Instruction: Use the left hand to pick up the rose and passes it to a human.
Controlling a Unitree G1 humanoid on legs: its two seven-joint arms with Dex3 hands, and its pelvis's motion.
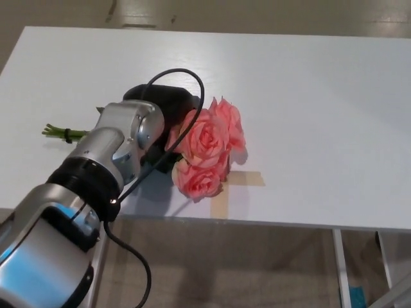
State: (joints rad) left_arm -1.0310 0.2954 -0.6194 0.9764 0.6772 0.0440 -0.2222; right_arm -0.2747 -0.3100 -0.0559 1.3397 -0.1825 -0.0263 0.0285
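Head view, rose (pixel 204 154): pink blooms are seen near the front edge of the white tabletop (pixel 321 96), over a tape cross (pixel 232 186); green stem ends (pixel 61 133) show at the left
Handling: judged light and soft; petals bruise easily; the stems are the better hold
Left hand (pixel 162 109): seems wrapped around the stems behind the blooms; fingers mostly hidden by the wrist
Right hand: not seen

A white table (pixel 308 96) carries tan tape strips (pixel 226 192) and, seemingly resting, pink roses (pixel 205 151).
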